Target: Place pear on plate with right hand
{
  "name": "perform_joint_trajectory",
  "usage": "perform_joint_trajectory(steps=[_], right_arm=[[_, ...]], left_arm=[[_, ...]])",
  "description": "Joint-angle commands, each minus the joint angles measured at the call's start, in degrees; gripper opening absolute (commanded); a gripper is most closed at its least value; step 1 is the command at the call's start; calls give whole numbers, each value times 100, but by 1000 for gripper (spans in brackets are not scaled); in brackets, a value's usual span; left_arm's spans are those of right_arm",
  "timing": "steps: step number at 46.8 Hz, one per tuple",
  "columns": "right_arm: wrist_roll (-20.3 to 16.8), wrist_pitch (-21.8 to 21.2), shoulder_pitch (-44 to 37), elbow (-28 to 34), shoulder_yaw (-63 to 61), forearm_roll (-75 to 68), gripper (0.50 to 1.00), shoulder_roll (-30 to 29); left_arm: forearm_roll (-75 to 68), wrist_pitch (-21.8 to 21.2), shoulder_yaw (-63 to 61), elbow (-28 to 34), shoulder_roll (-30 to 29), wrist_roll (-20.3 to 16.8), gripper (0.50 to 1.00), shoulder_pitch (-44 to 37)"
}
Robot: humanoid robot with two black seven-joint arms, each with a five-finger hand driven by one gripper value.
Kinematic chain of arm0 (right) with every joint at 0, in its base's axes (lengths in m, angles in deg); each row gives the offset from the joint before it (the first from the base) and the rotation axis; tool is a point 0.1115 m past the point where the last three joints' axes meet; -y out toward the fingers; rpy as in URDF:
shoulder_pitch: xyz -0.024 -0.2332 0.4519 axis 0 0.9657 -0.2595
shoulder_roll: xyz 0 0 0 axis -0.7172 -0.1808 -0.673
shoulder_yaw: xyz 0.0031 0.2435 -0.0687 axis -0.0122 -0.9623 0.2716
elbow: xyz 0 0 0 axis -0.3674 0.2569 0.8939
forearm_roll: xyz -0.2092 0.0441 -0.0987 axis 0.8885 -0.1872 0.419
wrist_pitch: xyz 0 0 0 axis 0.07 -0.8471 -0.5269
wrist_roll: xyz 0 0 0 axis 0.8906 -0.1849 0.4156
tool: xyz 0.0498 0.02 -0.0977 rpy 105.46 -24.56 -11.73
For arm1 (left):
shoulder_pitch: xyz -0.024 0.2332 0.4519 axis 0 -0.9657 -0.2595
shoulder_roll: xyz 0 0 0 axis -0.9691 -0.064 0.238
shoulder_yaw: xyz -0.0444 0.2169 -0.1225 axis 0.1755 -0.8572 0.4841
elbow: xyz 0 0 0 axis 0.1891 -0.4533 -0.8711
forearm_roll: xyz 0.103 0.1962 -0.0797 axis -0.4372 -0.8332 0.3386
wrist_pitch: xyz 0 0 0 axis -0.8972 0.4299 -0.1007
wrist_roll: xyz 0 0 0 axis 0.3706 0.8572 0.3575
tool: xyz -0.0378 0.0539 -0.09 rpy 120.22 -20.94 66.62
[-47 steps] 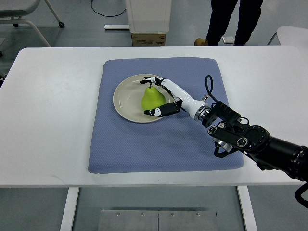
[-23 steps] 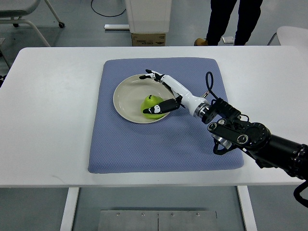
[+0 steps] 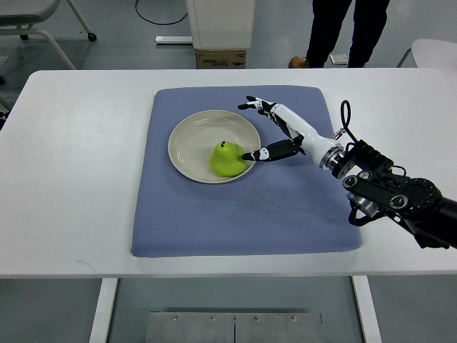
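Observation:
A green pear (image 3: 227,158) lies on the cream plate (image 3: 187,136), in its lower right part. The plate sits on a blue mat (image 3: 243,207) on the white table. My right hand (image 3: 260,130) is just right of the plate, its fingers spread and empty. Its thumb tip is close to the pear's right side, and its other fingers (image 3: 255,103) are just beyond the plate's upper right rim. The right arm (image 3: 389,196) comes in from the right edge. The left arm is out of view.
The white table (image 3: 78,164) extends well beyond the mat on the left and right. A person's legs (image 3: 346,32) stand behind the table at the far right. A white cabinet and a cardboard box (image 3: 220,57) stand behind the table's far edge.
My right hand has let go of the pear and drawn back to the right, off the plate. The pear has settled lower on the plate.

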Motion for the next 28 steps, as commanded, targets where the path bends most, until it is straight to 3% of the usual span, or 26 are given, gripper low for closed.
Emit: perform_joint_trajectory(steps=[1,15,28], right_arm=[[4,0,123,15,-197,-5,1000,92],[-83,-158,449,-11,-1137,-172,1000,347],[-567,-97,747,-37,-2587,-946,1000,172]], left_arm=[[-1,0,-5,0,0,1,1000,0],[-1,0,4,0,0,1,1000,0],[-1,0,4,0,0,1,1000,0]])
